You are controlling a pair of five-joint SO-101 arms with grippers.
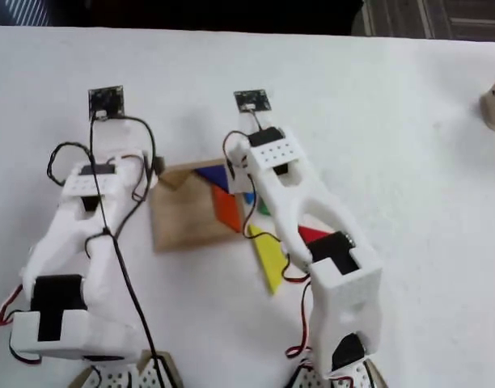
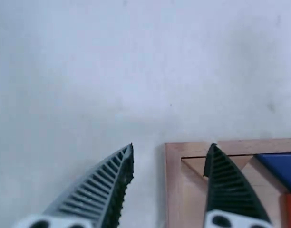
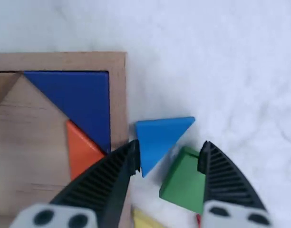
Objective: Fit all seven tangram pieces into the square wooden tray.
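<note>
Hovering spread open, the right tool (image 3: pixel 169 148) had the light-blue triangle (image 3: pixel 160 135) right between its tips, just outside the tray (image 3: pixel 118 99) rim on the tabletop (image 3: pixel 207 57); left tool (image 2: pixel 171 148), also open, straddled a tray corner.

I get bright, even light from above; the white table (image 1: pixel 409 162) glares pale, and shadows lie soft and short

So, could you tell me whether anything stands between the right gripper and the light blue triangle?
Nothing visible does. The open right gripper has a finger on either side of the light blue triangle, which lies on the table just outside the tray rim. A green piece lies close beside it.
</note>
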